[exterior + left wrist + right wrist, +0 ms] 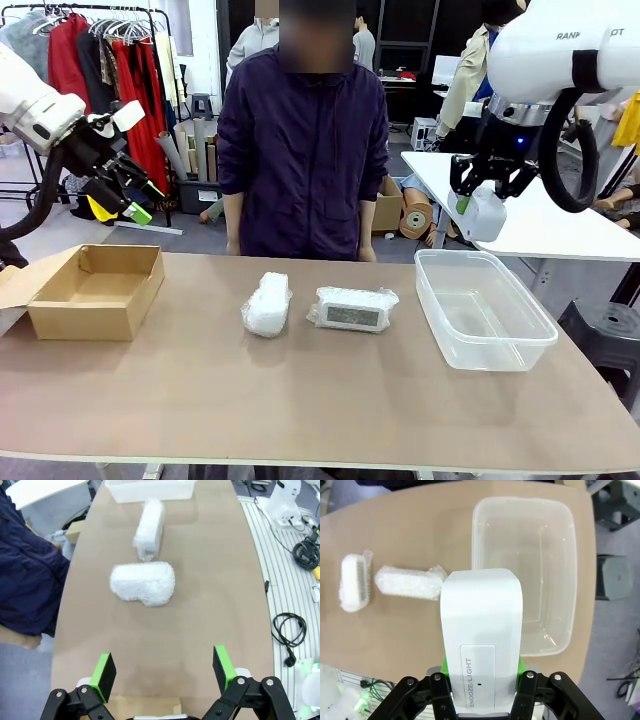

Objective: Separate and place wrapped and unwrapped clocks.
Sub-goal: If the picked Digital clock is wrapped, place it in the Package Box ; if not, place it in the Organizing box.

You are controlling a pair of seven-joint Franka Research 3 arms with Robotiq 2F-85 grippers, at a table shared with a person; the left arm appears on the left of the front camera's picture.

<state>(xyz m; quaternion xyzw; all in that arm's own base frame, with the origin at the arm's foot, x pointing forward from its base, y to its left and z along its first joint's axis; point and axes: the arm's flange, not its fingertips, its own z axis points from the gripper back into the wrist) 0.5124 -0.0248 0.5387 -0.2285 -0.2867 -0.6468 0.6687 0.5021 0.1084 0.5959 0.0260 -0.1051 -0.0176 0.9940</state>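
**A:** Where's the bare clock (481,625)?

**B:** It's pinched in the right gripper (487,195), in the air over the right end of the table (300,400), above the clear tub (520,345). Its long axis runs out along the fingers, pointing down.

**A:** And the others?

**B:** They're mid-table. The wrapped clock (352,309) nearer the tub lies along the far edge. The second wrapped clock (267,303) points at that edge.

**A:** And the left gripper (164,667)?

**B:** Spread wide, holding nothing.

Right arm (560,50): glossy white rounded shell, grey lettering, black band, thick black cable (570,207) looped beside wrist, small blue light. Left arm (30,105): same white shell, second black cable (48,190) under wrist. Left pincer (165,667), right pincer (480,200): black linked bars, silver pivot screws, bright green pads (106,672) lining fingertips.
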